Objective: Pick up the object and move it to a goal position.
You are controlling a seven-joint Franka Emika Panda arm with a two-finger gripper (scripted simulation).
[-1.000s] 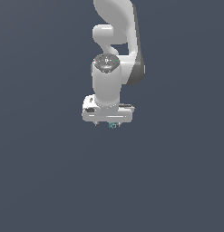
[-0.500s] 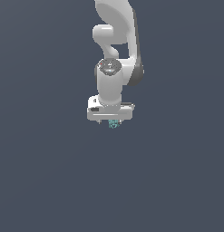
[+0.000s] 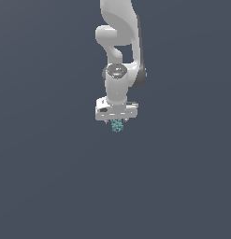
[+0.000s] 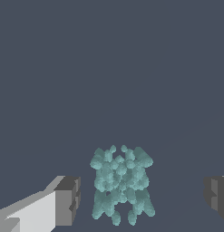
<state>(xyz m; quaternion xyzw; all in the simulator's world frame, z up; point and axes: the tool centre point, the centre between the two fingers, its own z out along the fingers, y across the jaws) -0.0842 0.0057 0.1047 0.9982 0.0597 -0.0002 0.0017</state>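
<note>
claw (image 3: pixel 117 122) wide open, teal obj (image 4: pixel 121 183) btwn fingers (image 4: pixel 67 200), gaps both sides, no contact

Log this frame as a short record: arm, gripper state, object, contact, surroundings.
arm: white Panda arm, reaching down from the top of the exterior view
gripper: gripper open, pointing down
object: teal-green knobbly cluster, much smaller than the gripper
position: cluster lies between the two fingertips, just below the gripper body in the exterior view
contact: gaps show on both sides in the wrist view; neither fingertip touches it
surroundings: plain dark grey surface; no goal marker visible
</note>
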